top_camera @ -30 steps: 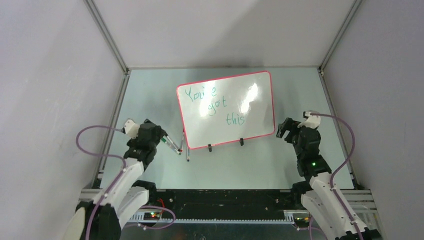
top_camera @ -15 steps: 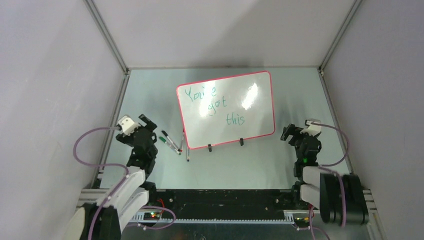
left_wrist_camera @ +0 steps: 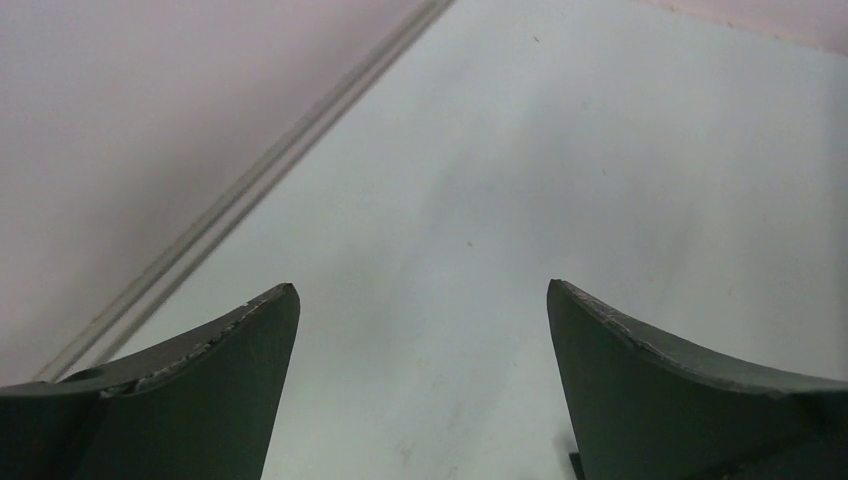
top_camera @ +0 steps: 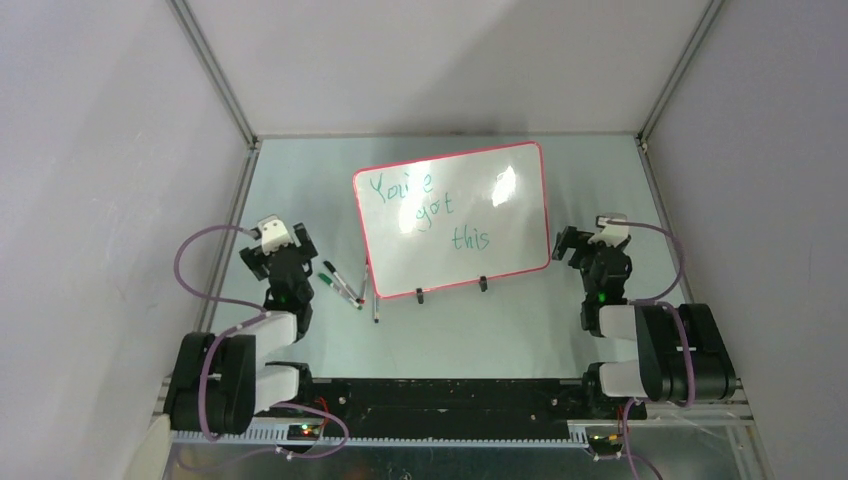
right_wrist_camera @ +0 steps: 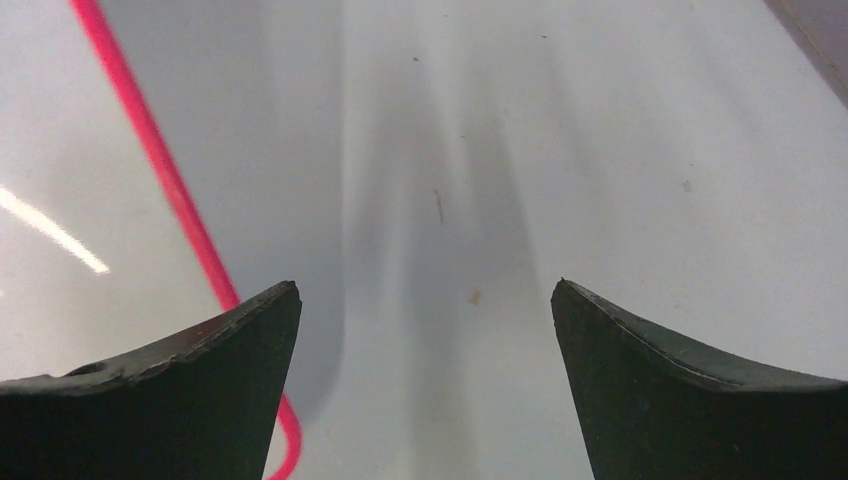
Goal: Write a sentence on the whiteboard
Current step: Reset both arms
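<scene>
Vs 1 s ago: both arms have folded back toward their bases. The left gripper [top_camera: 278, 246] was reaching in at the markers [top_camera: 345, 285]; it now sits clear of them, at their 9 o'clock. The right gripper [top_camera: 585, 248] stays near the board's right edge, but its arm, stretched out before, is now tucked w/ the thick link lying low at 5 o'clock in the top view. Markers and board haven't moved.

Pose: each forearm is doubled back over its base, wrist up, claw pointing to 12 o'clock. Both claws are spread wide, nothing between the fingers.

The whiteboard [top_camera: 515, 235] is mid-table [top_camera: 500, 330], slightly toward 12, w/ two clip feet [top_camera: 419, 295] on its near long edge. The sentence [top_camera: 430, 210], teal, runs in three stepped lines from the board's 10 o'clock corner toward its centre.

Top view only: full text, markers, both arms. Left wrist view: the left gripper [left_wrist_camera: 422, 290] over bare table [left_wrist_camera: 520, 180], wall rail at 10 o'clock, no board. Right wrist view: the right gripper [right_wrist_camera: 425, 285] over the table, the whiteboard [right_wrist_camera: 60, 120] w/ its red rim and rounded corner at 8–10 o'clock; text not seen there.
</scene>
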Controlling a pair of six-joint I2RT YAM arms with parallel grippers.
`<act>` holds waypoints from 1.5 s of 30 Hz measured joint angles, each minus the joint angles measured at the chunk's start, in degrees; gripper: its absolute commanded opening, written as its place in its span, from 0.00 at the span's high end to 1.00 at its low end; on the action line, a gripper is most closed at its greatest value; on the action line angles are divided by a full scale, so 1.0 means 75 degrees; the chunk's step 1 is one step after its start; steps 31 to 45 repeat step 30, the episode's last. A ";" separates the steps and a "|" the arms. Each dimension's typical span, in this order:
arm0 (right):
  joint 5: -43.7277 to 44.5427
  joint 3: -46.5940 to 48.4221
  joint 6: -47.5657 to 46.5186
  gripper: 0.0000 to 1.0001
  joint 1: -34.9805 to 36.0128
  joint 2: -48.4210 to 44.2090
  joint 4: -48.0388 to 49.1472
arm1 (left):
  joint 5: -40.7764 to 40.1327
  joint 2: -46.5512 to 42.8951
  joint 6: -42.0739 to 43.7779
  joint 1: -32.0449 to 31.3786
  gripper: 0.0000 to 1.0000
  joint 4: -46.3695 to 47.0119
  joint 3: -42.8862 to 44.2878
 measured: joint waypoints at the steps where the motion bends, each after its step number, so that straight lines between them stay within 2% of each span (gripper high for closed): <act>1: 0.0227 -0.0006 -0.0050 0.00 0.0192 0.0000 0.0032 | 0.0204 0.0175 0.0067 0.0015 0.01 0.0050 0.0003; 6: 0.0755 -0.0044 -0.0172 0.01 0.0519 0.0000 0.0131 | 0.1180 0.0417 0.0350 0.0064 0.01 0.0516 -0.0023; 10: 0.0889 -0.0044 -0.0172 0.01 0.0455 0.0000 0.0128 | 0.1853 0.0589 0.0632 0.0073 0.01 0.1536 -0.0388; 45: 0.0836 -0.0044 -0.0166 0.01 0.0283 0.0000 0.0114 | 0.1880 0.0749 0.0653 0.0163 0.01 0.1585 -0.0449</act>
